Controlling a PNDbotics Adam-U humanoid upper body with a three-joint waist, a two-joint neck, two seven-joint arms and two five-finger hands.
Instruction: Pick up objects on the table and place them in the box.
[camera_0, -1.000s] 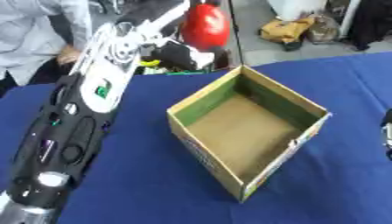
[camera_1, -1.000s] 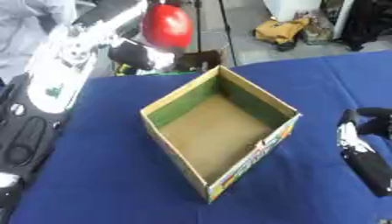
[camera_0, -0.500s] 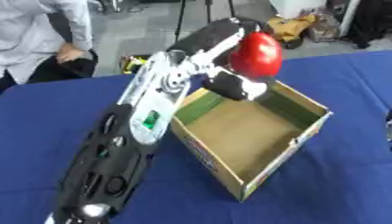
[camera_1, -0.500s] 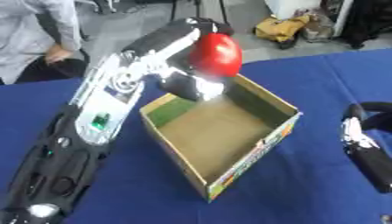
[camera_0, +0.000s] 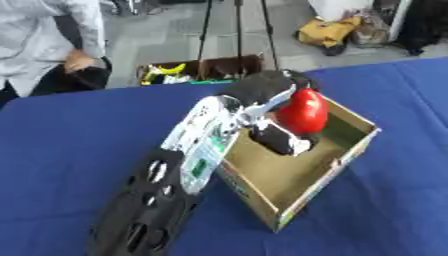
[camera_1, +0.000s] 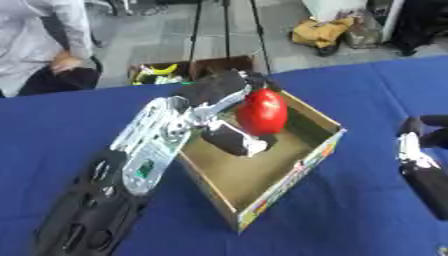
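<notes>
No readable txt, nos. or signs anywhere. Green label patch (camera_0: 200, 167) on left forearm: marks too blurred to make out. Coloured print strip along near-right outer edge of cardboard box (camera_1: 290, 178): pattern only, no legible letters or brand.

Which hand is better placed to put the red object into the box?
The left hand: its fingers already hold the red object above the open box. The right hand rests aside.
</notes>
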